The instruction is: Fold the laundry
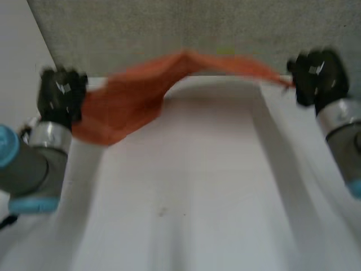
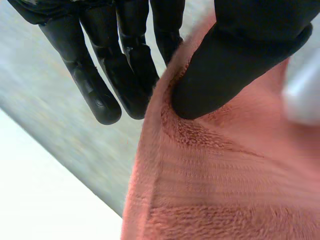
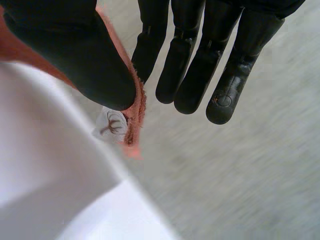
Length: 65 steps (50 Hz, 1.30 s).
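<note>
Left hand pinching the fuzzy orange terry towel's end, right hand pinching its hemmed corner beside a white tag, I see smooth white tabletop open between both.

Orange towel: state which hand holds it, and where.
Both. The left hand pinches the orange towel at one edge; the right hand pinches a corner, by its white tag.

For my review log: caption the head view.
Left hand and right hand hold an orange towel stretched above the table.
</note>
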Available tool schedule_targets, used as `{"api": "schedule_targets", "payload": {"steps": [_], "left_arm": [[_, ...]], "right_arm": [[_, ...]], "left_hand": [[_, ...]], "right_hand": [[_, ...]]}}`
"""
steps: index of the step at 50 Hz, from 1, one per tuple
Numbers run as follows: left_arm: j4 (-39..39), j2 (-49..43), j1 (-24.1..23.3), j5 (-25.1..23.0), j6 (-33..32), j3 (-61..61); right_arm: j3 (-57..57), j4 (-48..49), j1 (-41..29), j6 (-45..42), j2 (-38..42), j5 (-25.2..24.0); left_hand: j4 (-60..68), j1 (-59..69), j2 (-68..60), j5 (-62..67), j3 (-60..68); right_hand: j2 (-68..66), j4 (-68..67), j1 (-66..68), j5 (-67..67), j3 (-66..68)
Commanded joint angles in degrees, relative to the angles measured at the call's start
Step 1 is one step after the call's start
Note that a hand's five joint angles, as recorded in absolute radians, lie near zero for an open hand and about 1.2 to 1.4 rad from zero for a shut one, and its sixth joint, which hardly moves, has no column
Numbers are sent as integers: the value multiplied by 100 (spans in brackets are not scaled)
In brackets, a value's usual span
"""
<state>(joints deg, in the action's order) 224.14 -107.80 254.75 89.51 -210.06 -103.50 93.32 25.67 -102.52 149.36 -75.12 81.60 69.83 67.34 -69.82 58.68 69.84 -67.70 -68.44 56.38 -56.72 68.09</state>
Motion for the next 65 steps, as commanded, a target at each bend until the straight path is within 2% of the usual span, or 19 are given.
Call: {"api": "schedule_targets", "payload": {"steps": [1,3,10,11,12,13,21,36,39,40,41,42,49,51,52,54,55,59,65], "left_arm": [[-169,-312,-110,-188,-26,-891],[-396,-382,-250,-180,-9,-979],[-678,-382,-233,-153,35,-962],[-713,-382,-224,-153,27,-944],[-714,-382,-224,-153,27,-944],[-748,-391,-207,-145,18,-927],[-793,-619,-40,-118,27,-848],[-793,-708,303,-101,27,-804],[-845,-655,321,-92,9,-830],[-889,-620,321,-74,0,-873],[-889,-620,321,-74,0,-874],[-968,-541,295,-31,0,-909],[-1716,453,242,146,0,-1067],[-2459,1328,285,146,44,-1041],[-2463,1331,285,146,44,-1041],[-3153,2118,312,146,44,-953],[-3157,2122,312,146,44,-953],[-4042,3087,338,119,9,-769],[-4590,3458,338,84,0,-637]], "right_arm": [[696,-194,39,-12,480,-12],[740,-229,108,-12,490,-4],[723,-369,618,49,385,14],[723,-370,619,49,384,14],[688,-404,671,58,271,14],[688,-440,750,58,148,5],[592,-457,1032,242,50,5],[530,-457,1190,304,68,5],[530,-492,1173,287,77,5],[530,-493,1173,287,77,5],[538,-562,1164,252,68,5],[539,-694,1146,217,68,-12],[249,-1879,1181,-55,-142,-310],[170,-2142,1181,-126,-387,-381],[169,-2145,1181,-126,-389,-381],[-14,-2836,1251,-380,-818,-478],[-15,-2839,1252,-381,-820,-478],[-331,-4022,1567,-1073,-1232,-504],[-577,-5219,1691,-1935,-1681,-601]], "left_hand": [[1017,1266,-1018,1132,1016],[1017,1266,-1018,1132,1016],[852,1102,-854,968,851],[-948,-698,946,-832,-949],[-966,-716,964,-850,-967],[-1915,-1666,1914,-1800,-1916],[-2412,-2162,2410,-2296,-2413],[-2312,-2062,2310,-2196,-2313],[-1454,-1204,1453,-1338,-1455],[95,344,-96,210,94],[110,360,-112,226,109],[1008,1257,-1009,1123,1007],[1017,1266,-1018,1132,1016],[1017,1266,-1018,1132,1016],[1017,1266,-1018,1132,1016],[1017,1266,-1018,1132,1016],[1017,1266,-1018,1132,1016],[1017,1266,-1018,1132,1016],[1017,1266,-1018,1132,1016]], "right_hand": [[-1230,-1156,2362,-1328,1191],[-1230,-1156,2362,-1328,1191],[-1230,-1156,2362,-1328,1191],[-1230,-1156,2362,-1328,1191],[-1230,-1156,2362,-1328,1191],[-1230,-1156,2362,-1328,1191],[-1230,-1156,2362,-1328,1191],[-1230,-1156,2362,-1328,1191],[-1230,-1156,2362,-1328,1191],[-1230,-1156,2362,-1328,1191],[-1230,-1156,2362,-1328,1191],[-1230,-1156,2362,-1328,1191],[-1230,-1156,2362,-1328,1191],[-1230,-1156,2362,-1328,1191],[-1230,-1156,2362,-1328,1191],[-1230,-1156,2362,-1328,1191],[-1230,-1156,2362,-1328,1191],[-1230,-1156,2362,-1328,1191],[-1230,-1156,2362,-1328,1191]]}}
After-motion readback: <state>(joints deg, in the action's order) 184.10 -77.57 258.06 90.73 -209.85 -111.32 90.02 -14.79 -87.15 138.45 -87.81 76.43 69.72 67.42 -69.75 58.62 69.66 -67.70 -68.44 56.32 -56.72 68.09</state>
